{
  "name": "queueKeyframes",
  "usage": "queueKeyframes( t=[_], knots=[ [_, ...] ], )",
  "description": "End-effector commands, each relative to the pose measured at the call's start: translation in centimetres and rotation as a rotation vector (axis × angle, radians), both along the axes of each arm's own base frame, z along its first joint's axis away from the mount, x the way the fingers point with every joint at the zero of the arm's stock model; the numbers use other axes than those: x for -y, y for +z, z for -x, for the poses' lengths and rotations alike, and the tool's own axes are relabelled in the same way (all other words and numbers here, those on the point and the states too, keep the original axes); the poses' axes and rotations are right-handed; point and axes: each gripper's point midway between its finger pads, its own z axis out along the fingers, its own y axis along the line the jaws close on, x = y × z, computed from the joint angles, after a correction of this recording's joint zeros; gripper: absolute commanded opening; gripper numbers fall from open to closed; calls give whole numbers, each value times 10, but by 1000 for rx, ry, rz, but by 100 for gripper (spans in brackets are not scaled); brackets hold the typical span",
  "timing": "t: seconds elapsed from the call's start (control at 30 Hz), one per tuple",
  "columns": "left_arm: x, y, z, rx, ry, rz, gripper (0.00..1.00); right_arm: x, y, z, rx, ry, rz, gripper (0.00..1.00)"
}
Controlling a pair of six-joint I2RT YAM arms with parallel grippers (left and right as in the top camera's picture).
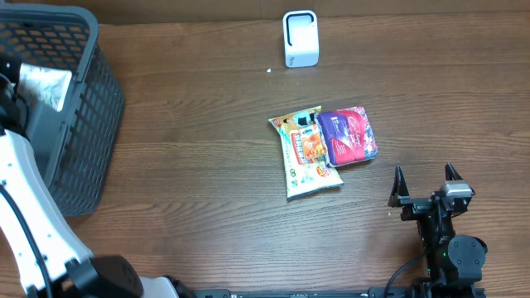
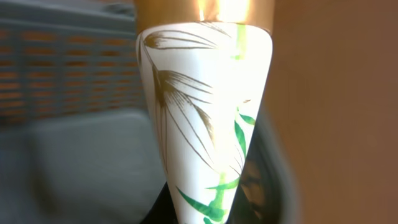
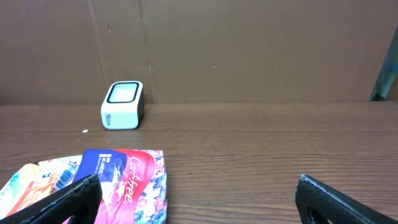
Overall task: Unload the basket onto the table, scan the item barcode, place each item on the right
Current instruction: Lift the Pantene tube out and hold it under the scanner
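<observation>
Grey basket (image 1: 87, 141) walls surround gripped packet (image 2: 205, 112).

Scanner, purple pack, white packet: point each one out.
scanner (image 1: 300, 38), overhead view, middle of its white body.
purple pack (image 1: 349, 135), overhead view, middle of its printed front.
white packet (image 2: 199, 112), left wrist view, middle of its leaf-printed face.

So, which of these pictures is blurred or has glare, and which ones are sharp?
Left wrist view: the white packet fills the frame, its gold band partly burnt out by glare, the basket behind it soft and out of focus. Right wrist view: sharp, the scanner crisp, light even. Overhead view: sharp, flat light on the table, only faint shadows.
</observation>
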Motion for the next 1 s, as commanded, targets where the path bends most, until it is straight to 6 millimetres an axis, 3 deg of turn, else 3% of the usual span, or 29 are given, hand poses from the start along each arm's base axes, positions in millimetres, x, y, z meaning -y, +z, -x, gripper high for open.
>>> queueKeyframes(
  t=[0.0, 0.17, 0.43, 0.6, 0.87, 0.97],
  knots=[
    [61, 56, -6, 144, -205, -30, 4, 2, -1, 0, 6, -11, 5, 100],
    [159, 67, -25, 194, -540, 54, 4, 2, -1, 0, 6, -11, 5, 100],
    [325, 26, -37, 58, -953, 187, 4, 2, -1, 0, 6, -11, 5, 100],
    [412, -29, -29, -129, -1112, 231, 4, 2, -1, 0, 6, -11, 5, 100],
    [519, -142, -13, -444, -1271, 229, 4, 2, -1, 0, 6, -11, 5, 100],
    [545, -172, -7, -509, -1313, 228, 5, 2, -1, 0, 6, -11, 5, 100]
  ],
)
